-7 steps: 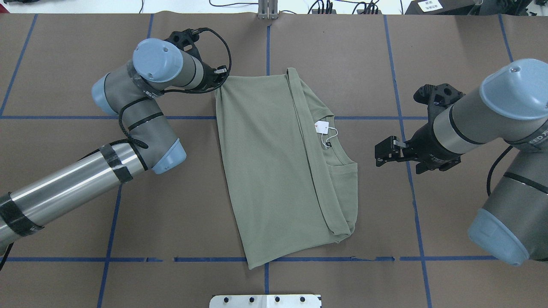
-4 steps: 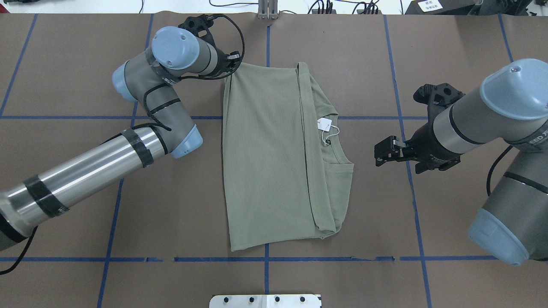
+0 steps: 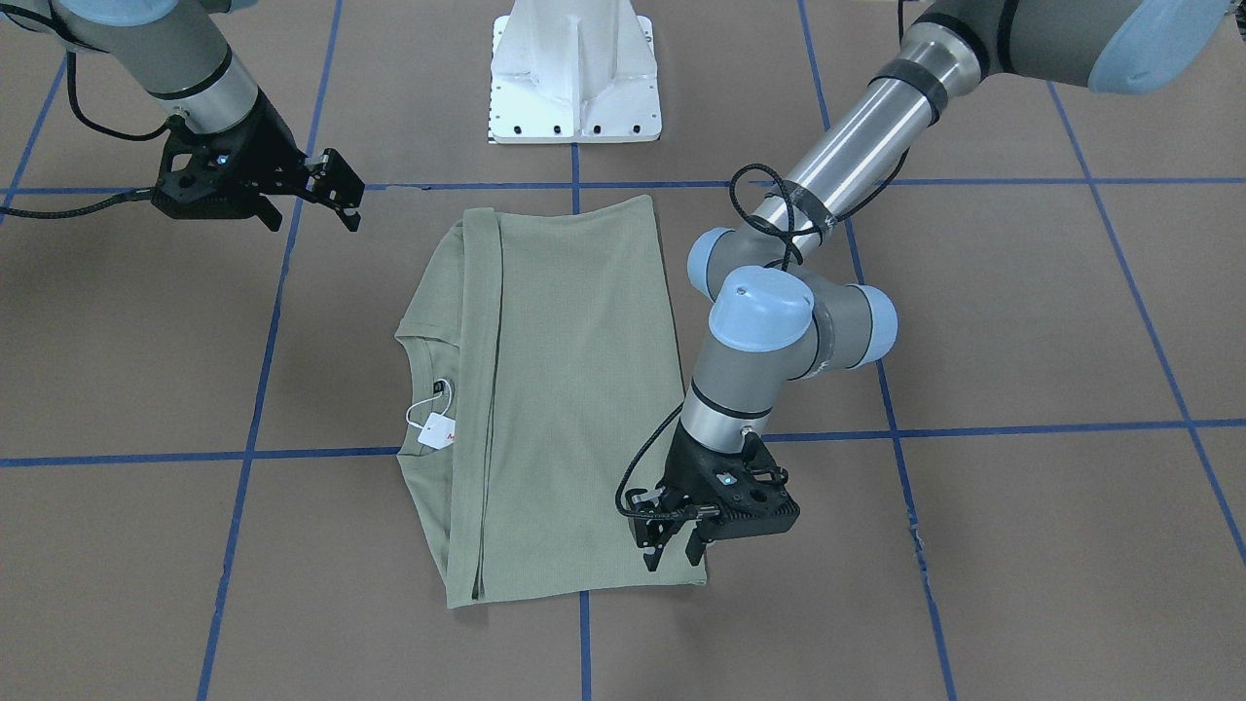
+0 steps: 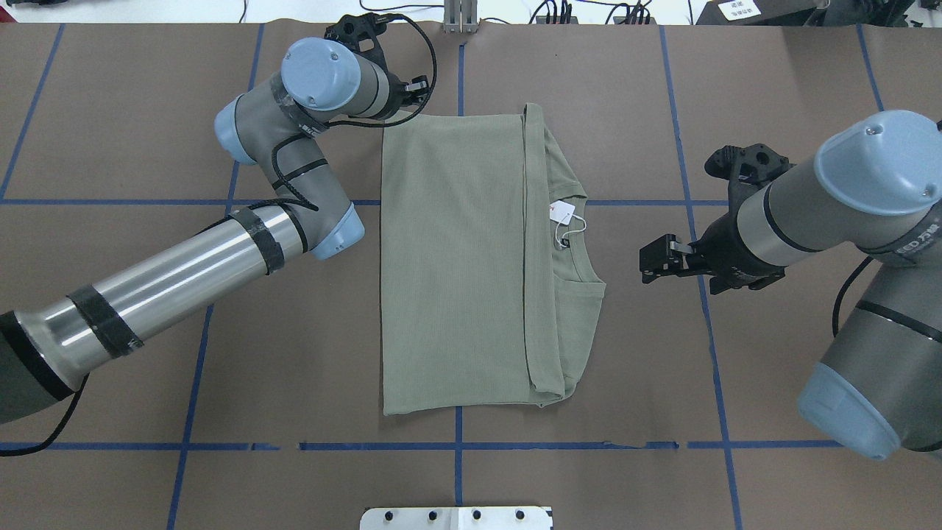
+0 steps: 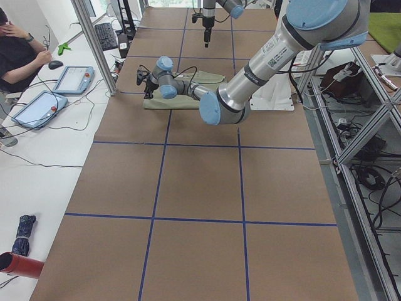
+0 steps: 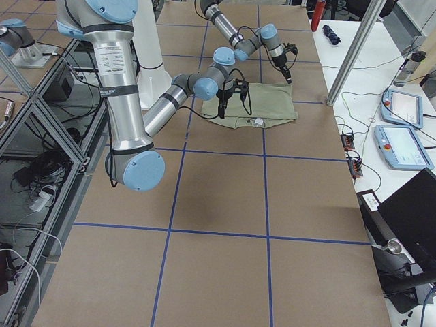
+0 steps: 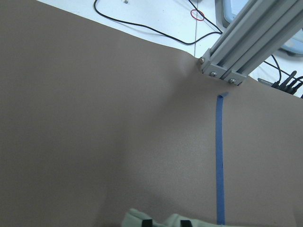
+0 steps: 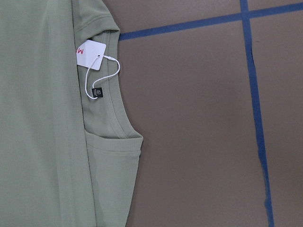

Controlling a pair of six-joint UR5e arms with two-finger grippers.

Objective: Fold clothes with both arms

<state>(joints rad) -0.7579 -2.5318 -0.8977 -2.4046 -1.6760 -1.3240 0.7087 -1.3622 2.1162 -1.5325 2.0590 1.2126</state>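
Shirt (image 4: 456,265), sage green and folded lengthwise, lies flat mid-table, its hang tag (image 4: 563,212) at the collar. Right gripper (image 4: 651,259) hovers beside that collar, fingers parted, holding nothing. Farther off, left gripper (image 3: 674,547) opens just above the shirt's far corner.

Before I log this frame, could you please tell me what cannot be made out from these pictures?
- The hang tag print: one red letter shows at its edge, the rest unreadable.
- The chest logo: folded out of sight in all views.
- The right gripper fingertips in its own wrist view: out of frame.
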